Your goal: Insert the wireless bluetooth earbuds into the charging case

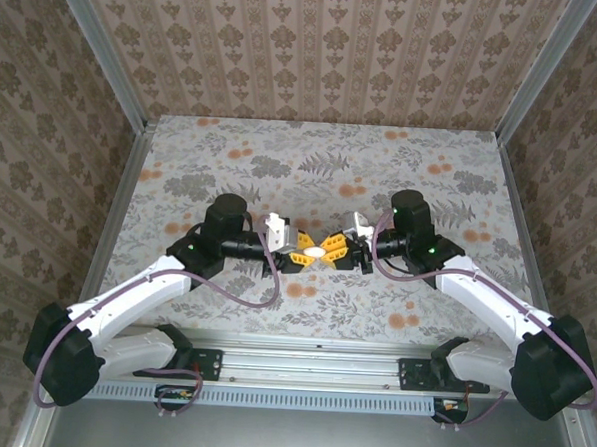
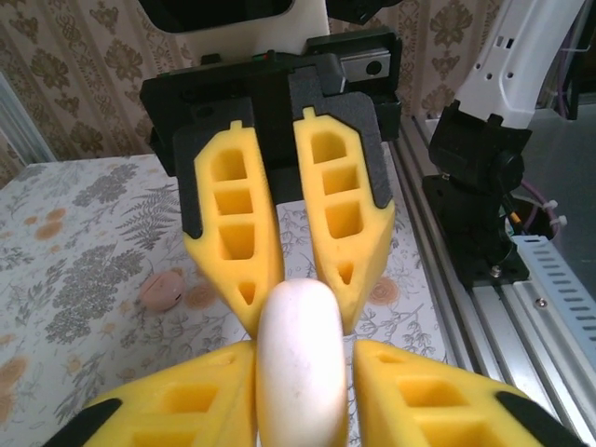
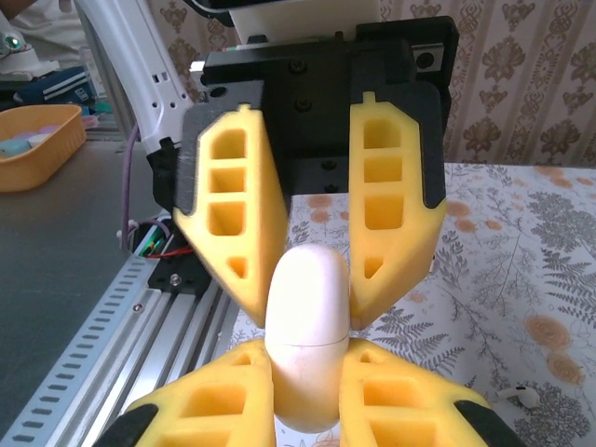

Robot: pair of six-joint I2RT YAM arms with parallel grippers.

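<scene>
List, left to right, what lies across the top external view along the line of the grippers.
left arm → left gripper → case → right gripper → right arm

Soft, even light is falling across all views, casting only faint shadows. Top view is reading sharp. Left wrist view is blurring at the near yellow fingers [image 2: 186,410]; white charging case [image 2: 298,363] is glaring slightly.
</scene>
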